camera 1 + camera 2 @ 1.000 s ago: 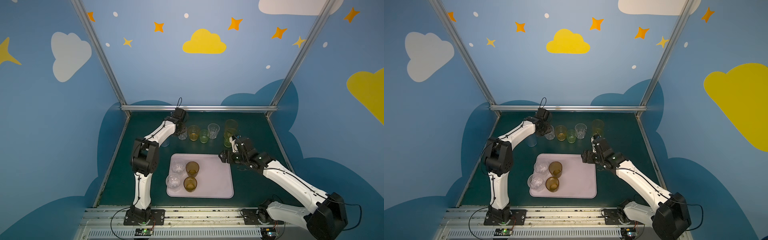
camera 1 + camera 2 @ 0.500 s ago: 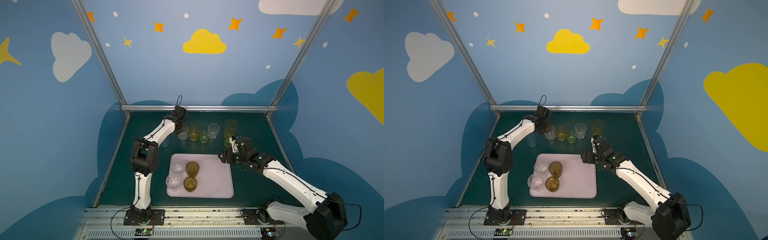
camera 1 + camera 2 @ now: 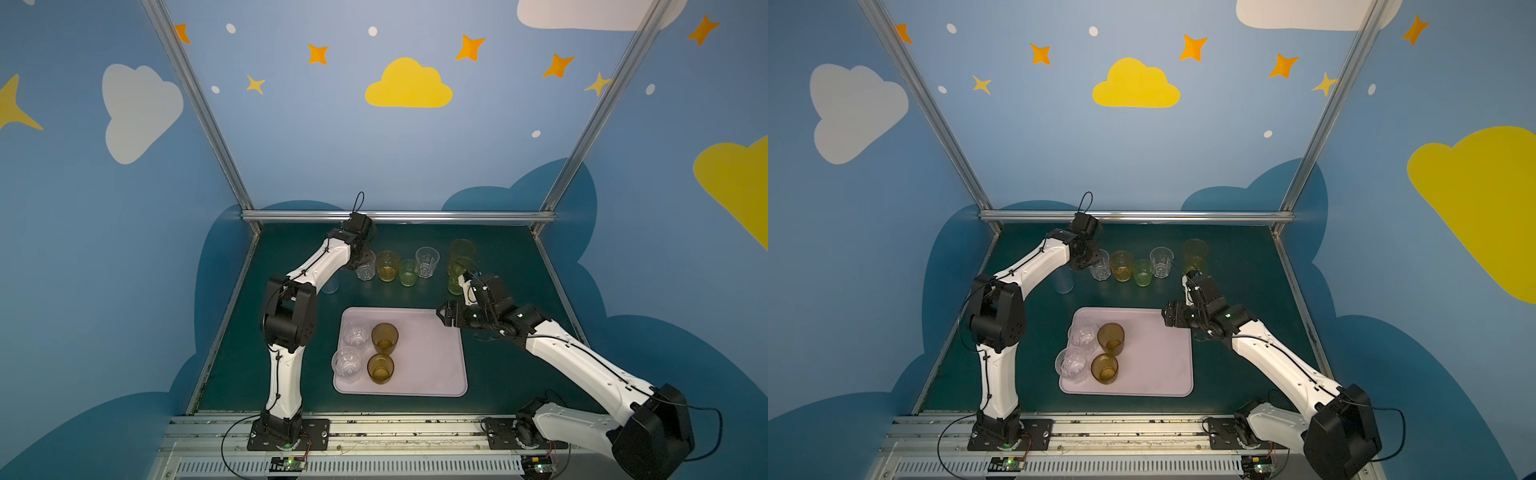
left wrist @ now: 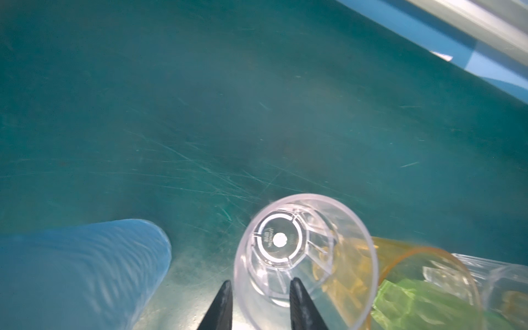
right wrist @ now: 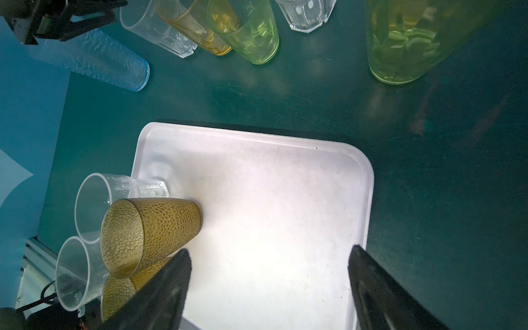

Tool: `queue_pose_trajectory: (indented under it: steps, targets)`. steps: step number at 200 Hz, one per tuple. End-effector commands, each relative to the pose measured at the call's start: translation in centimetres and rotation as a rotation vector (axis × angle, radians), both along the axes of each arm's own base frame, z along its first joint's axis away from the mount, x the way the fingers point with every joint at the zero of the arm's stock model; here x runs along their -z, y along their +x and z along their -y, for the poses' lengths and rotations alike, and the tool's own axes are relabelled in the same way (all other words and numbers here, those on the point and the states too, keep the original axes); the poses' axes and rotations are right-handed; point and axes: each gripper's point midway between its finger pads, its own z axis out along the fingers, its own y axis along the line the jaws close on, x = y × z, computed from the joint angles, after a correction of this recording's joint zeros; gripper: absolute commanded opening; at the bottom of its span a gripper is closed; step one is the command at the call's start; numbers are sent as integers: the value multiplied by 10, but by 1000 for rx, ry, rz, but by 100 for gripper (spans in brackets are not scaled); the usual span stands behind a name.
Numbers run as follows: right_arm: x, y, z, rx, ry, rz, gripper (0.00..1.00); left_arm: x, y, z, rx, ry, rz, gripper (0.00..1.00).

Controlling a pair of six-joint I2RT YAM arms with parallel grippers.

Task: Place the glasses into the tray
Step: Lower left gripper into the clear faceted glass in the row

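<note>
Evidently the step in hand is a rim pick on the clear faceted glass (image 4: 285, 245), which stands upright on the table at the left end of the far row, well apart from the tray (image 3: 432, 361). The left gripper (image 4: 260, 285) is partly open and straddles the glass's near wall, with one finger outside and one inside. A clear gap shows between the fingers, so I judge nothing is clamped yet.

To do it well, close squarely on that wall before any lift, since a thin smooth rim can slip or tip the glass. Then rise straight up. The orange glass (image 3: 387, 266) sits just beside it on the right (whether they touch I cannot tell), and the pale blue glass (image 4: 85, 263) stands near on the left, so a sideways drag could topple either.

Four glasses crowd the tray's left half, and the bare middle or right is the safer landing spot. The right gripper (image 5: 270, 250) hangs wide open and empty over the tray's far right corner, so the carry should stay left of it.
</note>
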Motion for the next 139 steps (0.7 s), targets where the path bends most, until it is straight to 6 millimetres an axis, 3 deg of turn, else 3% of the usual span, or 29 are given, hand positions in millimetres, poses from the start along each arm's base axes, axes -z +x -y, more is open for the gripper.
queue_pose_trajectory:
  steps: [1,36,64,139]
  targets:
    - [4,-1,1,7,7,-16,86,-2,-4,-9,-7,44,-18,36]
    - [3,-2,1,10,11,-15,86,3,-1,-6,12,39,-29,37]
    - [2,-1,1,10,11,-12,86,5,2,-3,24,33,-33,30]
    - [2,0,1,15,7,-20,86,12,5,-3,40,41,-38,27]
